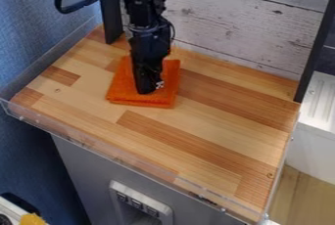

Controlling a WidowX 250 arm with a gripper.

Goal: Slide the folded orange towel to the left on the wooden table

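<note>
The black gripper hangs down from the top of the camera view, its tip over an orange folded cloth. The cloth lies flat on the wooden tabletop, toward its back left, folded into a rough square with layered edges. The gripper's lower end is at the middle of the cloth and appears to touch it. The arm hides part of the cloth's upper middle. Whether any fabric is between the fingertips cannot be told.
A low clear rim runs along the table's front and left edges. Behind stands a whitewashed plank wall, with a dark post at the right and another dark post beside the arm. A blue wall is at the left.
</note>
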